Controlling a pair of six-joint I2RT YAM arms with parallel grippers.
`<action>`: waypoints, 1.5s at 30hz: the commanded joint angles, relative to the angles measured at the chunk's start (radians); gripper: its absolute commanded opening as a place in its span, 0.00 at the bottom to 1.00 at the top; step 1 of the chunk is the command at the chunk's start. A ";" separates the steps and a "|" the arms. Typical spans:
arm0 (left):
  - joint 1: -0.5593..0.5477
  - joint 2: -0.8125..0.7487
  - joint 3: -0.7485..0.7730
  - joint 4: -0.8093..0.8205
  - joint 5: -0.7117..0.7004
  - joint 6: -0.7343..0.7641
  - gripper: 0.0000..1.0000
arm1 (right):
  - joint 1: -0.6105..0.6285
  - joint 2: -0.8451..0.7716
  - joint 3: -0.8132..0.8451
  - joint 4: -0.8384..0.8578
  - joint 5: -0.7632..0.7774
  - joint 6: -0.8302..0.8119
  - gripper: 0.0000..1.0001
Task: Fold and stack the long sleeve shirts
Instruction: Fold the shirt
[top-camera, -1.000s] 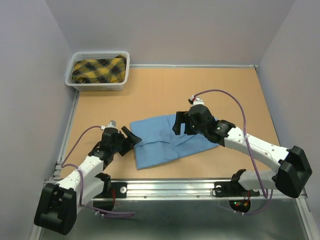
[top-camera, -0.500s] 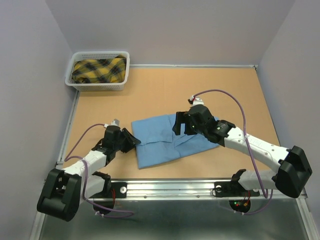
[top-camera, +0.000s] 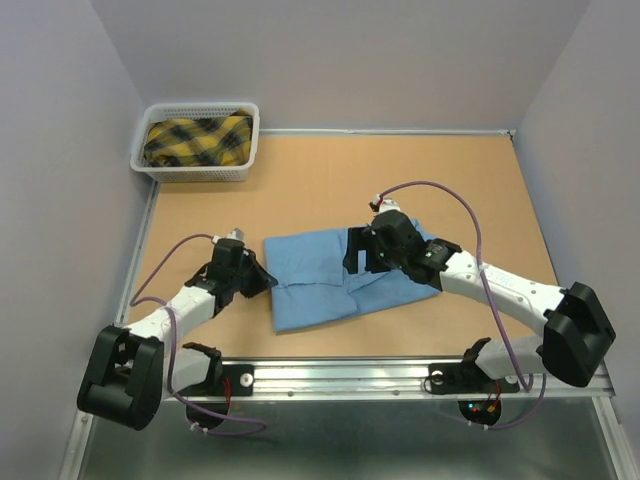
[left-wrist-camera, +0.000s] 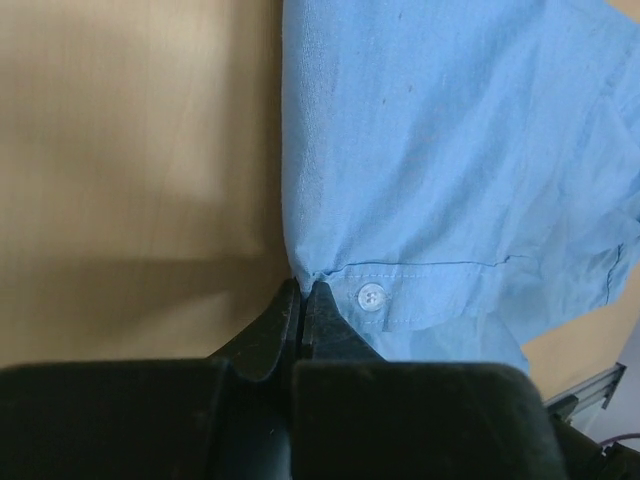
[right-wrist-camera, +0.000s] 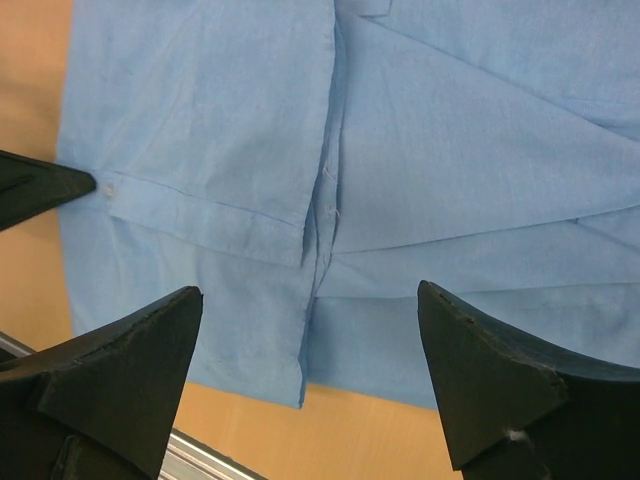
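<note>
A light blue long sleeve shirt (top-camera: 320, 275) lies partly folded on the tan table, and no other long sleeve shirt shows on the tabletop. My left gripper (top-camera: 268, 283) is at its left edge. In the left wrist view its jaws (left-wrist-camera: 302, 287) are pressed together on a small pucker of the shirt (left-wrist-camera: 450, 150) beside a white cuff button (left-wrist-camera: 371, 295). My right gripper (top-camera: 357, 255) hovers over the middle of the garment. In the right wrist view it (right-wrist-camera: 310, 290) stands wide open above the shirt (right-wrist-camera: 450, 150), with nothing between the fingers.
A white plastic basket (top-camera: 195, 172) at the far left corner holds a yellow and black plaid cloth (top-camera: 197, 138). A metal rail (top-camera: 350, 375) runs along the near table edge. Grey walls enclose the table on three sides.
My left gripper has stayed at the shirt's left edge and has gone from open to shut on the cloth. The right gripper drifted slightly left and stays open.
</note>
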 joint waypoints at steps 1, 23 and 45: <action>0.001 -0.082 0.145 -0.205 -0.141 0.119 0.00 | -0.003 0.031 -0.019 0.037 -0.001 0.021 0.92; 0.001 0.036 0.593 -0.560 -0.343 0.346 0.00 | -0.003 0.362 0.064 0.408 -0.243 0.363 0.31; 0.001 0.105 0.714 -0.607 -0.341 0.390 0.00 | -0.007 0.608 0.190 0.592 -0.230 0.426 0.15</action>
